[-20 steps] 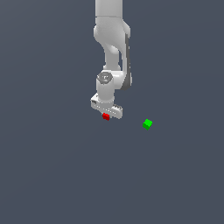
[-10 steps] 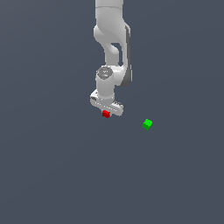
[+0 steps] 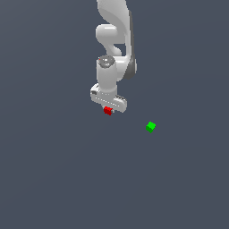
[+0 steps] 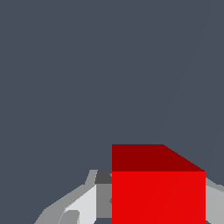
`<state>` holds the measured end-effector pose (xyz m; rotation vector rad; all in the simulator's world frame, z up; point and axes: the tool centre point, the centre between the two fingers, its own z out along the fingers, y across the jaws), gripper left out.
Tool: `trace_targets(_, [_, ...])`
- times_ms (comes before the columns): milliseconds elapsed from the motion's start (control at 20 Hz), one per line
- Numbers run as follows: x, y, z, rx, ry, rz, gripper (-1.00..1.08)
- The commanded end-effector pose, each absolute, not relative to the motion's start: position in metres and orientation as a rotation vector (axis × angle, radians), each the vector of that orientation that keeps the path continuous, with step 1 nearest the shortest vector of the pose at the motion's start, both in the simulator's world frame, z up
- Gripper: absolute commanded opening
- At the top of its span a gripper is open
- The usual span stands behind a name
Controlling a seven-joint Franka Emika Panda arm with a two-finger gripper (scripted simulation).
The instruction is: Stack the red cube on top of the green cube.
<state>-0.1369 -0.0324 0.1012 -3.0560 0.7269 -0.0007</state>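
Observation:
The red cube sits between the fingers of my white gripper, which is shut on it and holds it above the grey floor. In the wrist view the red cube fills the space between the two fingers. The green cube lies on the floor toward the exterior view's right of the gripper and a little lower in the picture, well apart from it. The green cube does not show in the wrist view.
The plain dark grey floor spreads all around. The white arm rises from the gripper to the top of the exterior view.
The gripper has risen with the red cube in it, lifting it off the floor. The green cube has not moved.

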Motion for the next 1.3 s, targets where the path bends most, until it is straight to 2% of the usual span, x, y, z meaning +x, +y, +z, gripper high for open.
trace_targets(0, [-0.137, -0.033, 0.111, -3.056, 0.727, 0.000, -1.00])
trace_targets(650, [-0.134, -0.021, 0.116, -3.057, 0.727, -0.001, -1.00])
trace_targets(950, [-0.126, 0.011, 0.109, -3.055, 0.727, 0.000, -1.00])
trace_targets(1250, [-0.113, 0.066, 0.096, -3.055, 0.727, 0.000, -1.00])
